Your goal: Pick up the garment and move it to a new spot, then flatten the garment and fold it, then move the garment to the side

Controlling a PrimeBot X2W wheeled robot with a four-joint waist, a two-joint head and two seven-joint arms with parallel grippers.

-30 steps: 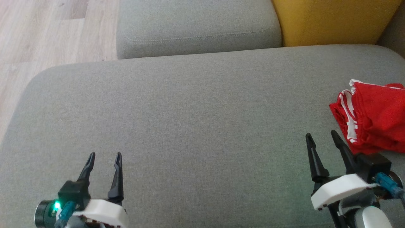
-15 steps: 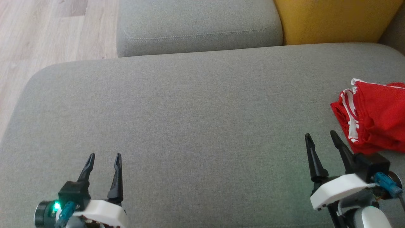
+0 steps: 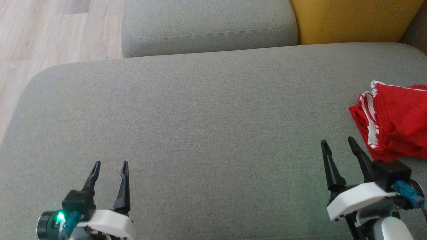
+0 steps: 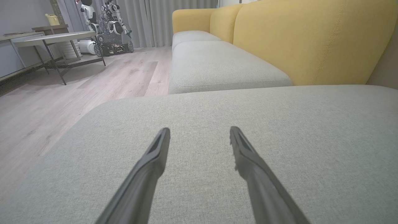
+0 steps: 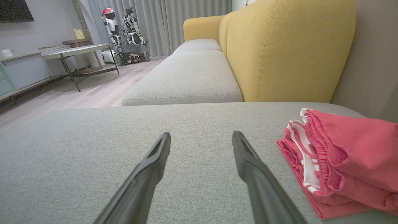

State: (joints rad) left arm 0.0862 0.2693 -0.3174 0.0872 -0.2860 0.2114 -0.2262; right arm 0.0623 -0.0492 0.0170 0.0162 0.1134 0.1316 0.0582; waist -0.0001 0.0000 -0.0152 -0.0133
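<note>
Near the garment [image 3: 397, 120]: grey cushion [image 3: 200, 116], yellow backrest [image 3: 350, 20]

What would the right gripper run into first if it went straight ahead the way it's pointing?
Probably the grey cushion itself, near its far edge; depth is unclear. The right gripper points across bare fabric, and the red garment lies to its right, clear of that line.

Living room, home-style. Sofa [image 3: 200, 116]: grey seat cushions [image 4: 217, 65], yellow backrest [image 5: 279, 56]. Pale wood floor [image 4: 62, 93]. Metal-legged table [image 4: 53, 37] beside a low sideboard [image 5: 28, 68]. Floor-length grey curtains [image 5: 186, 18]. Another wheeled robot [image 5: 124, 34] stands before them.
</note>
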